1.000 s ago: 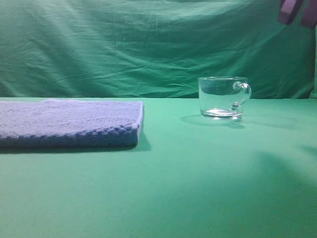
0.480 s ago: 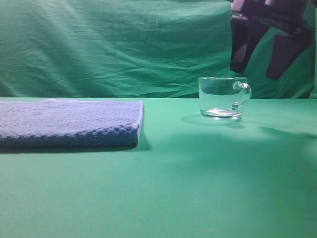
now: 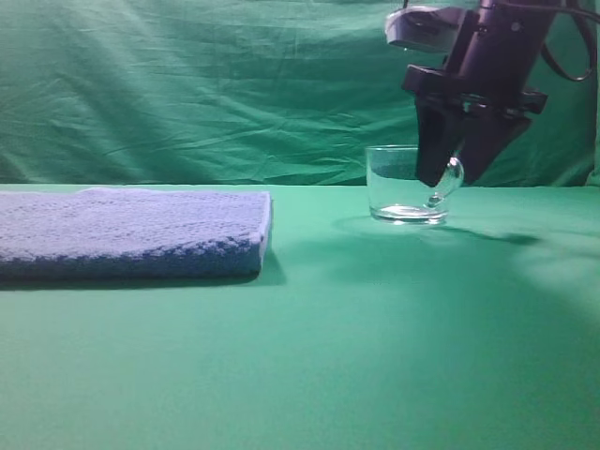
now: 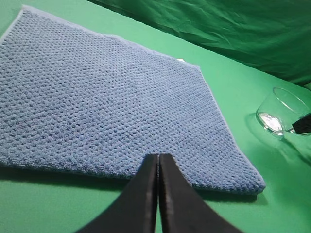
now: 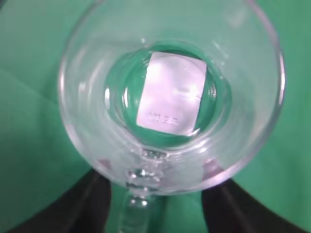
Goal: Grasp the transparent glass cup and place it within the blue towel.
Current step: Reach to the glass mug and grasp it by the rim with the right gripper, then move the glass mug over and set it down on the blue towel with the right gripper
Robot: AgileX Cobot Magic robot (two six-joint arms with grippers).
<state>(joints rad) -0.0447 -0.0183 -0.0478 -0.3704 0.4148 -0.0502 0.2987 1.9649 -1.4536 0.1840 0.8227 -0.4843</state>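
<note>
The transparent glass cup (image 3: 403,192) stands upright on the green table at the right, its handle (image 3: 452,178) turned right. My right gripper (image 3: 447,178) has come down over the handle side. It is open, and its two dark fingers straddle the handle. In the right wrist view the cup (image 5: 170,92) fills the frame, with the gripper (image 5: 158,182) at its near rim and the fingertips (image 5: 99,194) showing through the glass. The blue towel (image 3: 131,230) lies flat at the left. My left gripper (image 4: 158,158) is shut and empty, above the towel's (image 4: 112,97) near edge.
A green cloth backdrop (image 3: 234,84) hangs behind the green table (image 3: 328,356). In the left wrist view the cup (image 4: 281,112) sits to the right of the towel, with a dark tip of the right gripper (image 4: 303,126) beside it.
My right gripper came down from the top right onto the cup's handle side. The cup has shifted slightly left. The towel has not moved.
</note>
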